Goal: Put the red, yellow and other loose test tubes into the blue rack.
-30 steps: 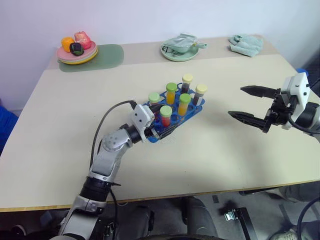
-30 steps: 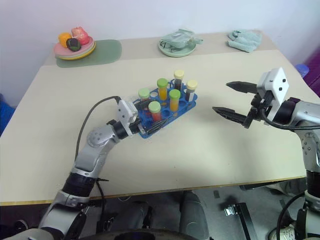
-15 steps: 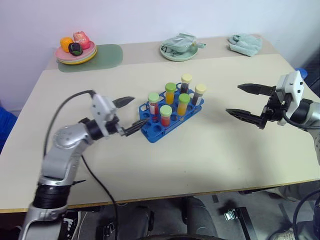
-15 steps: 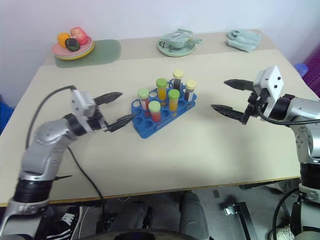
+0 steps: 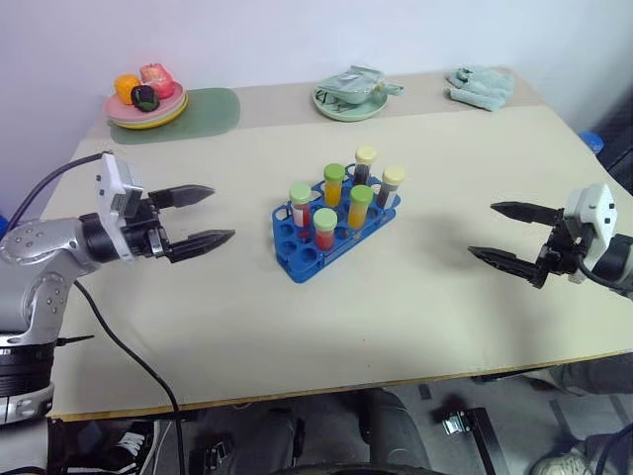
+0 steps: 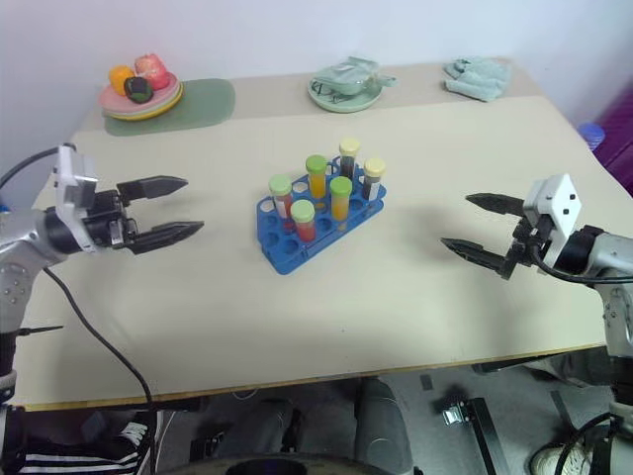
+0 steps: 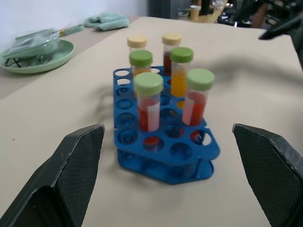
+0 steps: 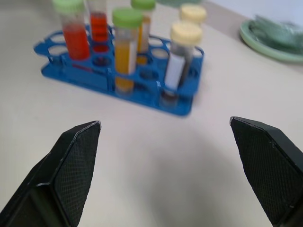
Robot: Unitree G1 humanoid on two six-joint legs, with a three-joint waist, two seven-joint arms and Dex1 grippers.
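Both the left gripper (image 5: 203, 216) and right gripper (image 5: 506, 233) gape wide (empty).

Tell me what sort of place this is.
Probably a robot test room staged as a mock lab bench, not a real laboratory: a plain beige table carries a blue rack of capped test tubes alongside a plate of toy-like fruit and a folded cloth.

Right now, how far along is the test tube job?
It looks finished: six capped tubes stand upright in the blue rack, and no loose tubes lie on the table. Nothing is in hand: the left claw and right claw hang open and empty, one on each side of the rack. Nothing looks left.
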